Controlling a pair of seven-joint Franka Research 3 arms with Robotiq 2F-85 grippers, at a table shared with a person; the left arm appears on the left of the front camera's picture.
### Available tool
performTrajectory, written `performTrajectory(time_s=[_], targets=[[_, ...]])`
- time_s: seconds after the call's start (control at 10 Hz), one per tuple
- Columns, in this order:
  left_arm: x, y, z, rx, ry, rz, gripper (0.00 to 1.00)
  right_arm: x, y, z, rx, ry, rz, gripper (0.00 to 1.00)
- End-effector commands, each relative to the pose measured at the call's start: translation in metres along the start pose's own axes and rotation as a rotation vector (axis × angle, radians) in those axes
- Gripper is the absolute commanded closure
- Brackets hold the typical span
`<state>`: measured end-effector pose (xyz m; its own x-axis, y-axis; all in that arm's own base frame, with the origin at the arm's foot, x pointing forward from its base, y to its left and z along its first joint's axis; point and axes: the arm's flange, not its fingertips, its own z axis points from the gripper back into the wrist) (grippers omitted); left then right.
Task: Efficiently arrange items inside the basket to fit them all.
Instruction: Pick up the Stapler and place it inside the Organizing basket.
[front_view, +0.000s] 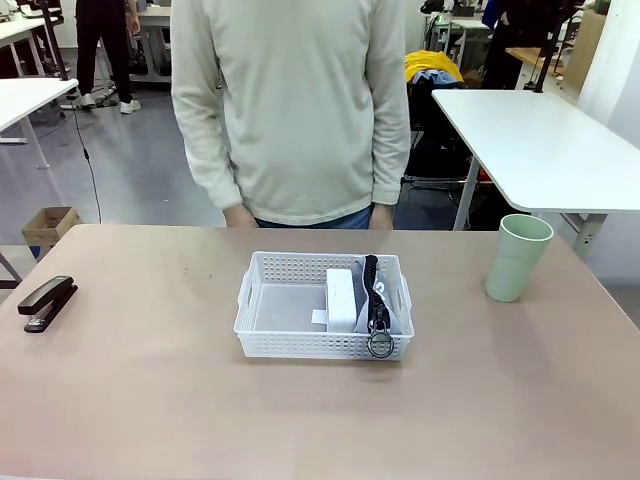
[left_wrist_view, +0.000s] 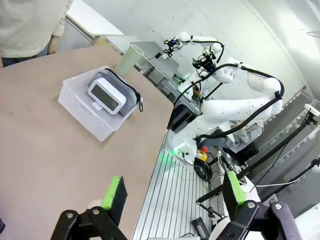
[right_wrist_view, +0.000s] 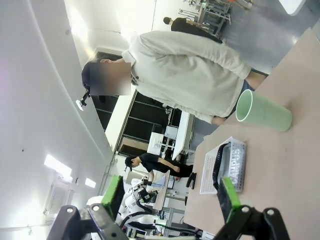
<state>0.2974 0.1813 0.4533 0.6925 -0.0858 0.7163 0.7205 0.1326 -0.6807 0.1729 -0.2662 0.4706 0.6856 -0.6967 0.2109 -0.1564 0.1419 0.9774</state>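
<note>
The white perforated basket (front_view: 300, 346) sits mid-table. Inside it, on the right, a white boxy device (front_view: 341, 298) lies beside the grey pouch (front_view: 385, 300), whose black zipper and ring hang over the near rim. The left half of the basket is bare. A black stapler (front_view: 47, 302) lies at the table's left edge and a pale green cup (front_view: 518, 257) stands at the right. My left gripper (left_wrist_view: 175, 192) hangs open off the table's side, far from the basket (left_wrist_view: 80, 107), device (left_wrist_view: 106, 95) and cup (left_wrist_view: 129, 59). My right gripper (right_wrist_view: 171, 197) is open too, well away from the cup (right_wrist_view: 262, 114), basket (right_wrist_view: 237, 162) and stapler (right_wrist_view: 191, 180).
A person in a cream sweater (front_view: 290, 100) stands at the far edge, hands low by the table. The other white arm (left_wrist_view: 240, 95) is folded up beyond the table's side. White tables stand behind at right and left.
</note>
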Motion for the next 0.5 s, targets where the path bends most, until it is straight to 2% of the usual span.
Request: performTrajectory(time_s=[0.0, 0.1, 0.2, 0.3, 0.4], targets=[[0.011, -0.012, -0.013, 0.294, 0.147, 0.100, 0.00, 0.002, 0.001, -0.001, 0.016, -0.007, 0.025, 0.00], [0.034, -0.013, -0.027, 0.444, 0.308, 0.190, 0.00, 0.002, 0.001, -0.001, 0.016, -0.007, 0.025, 0.00], [0.055, -0.008, -0.034, 0.571, 0.480, 0.210, 0.00, 0.002, 0.001, -0.001, 0.016, -0.007, 0.025, 0.00], [0.076, 0.001, -0.034, 0.876, 0.570, 0.311, 0.00, 0.002, 0.001, -0.001, 0.016, -0.007, 0.025, 0.00], [0.092, 0.006, -0.037, 1.041, 0.679, 0.397, 0.00, 0.002, 0.001, -0.001, 0.016, -0.007, 0.025, 0.00]])
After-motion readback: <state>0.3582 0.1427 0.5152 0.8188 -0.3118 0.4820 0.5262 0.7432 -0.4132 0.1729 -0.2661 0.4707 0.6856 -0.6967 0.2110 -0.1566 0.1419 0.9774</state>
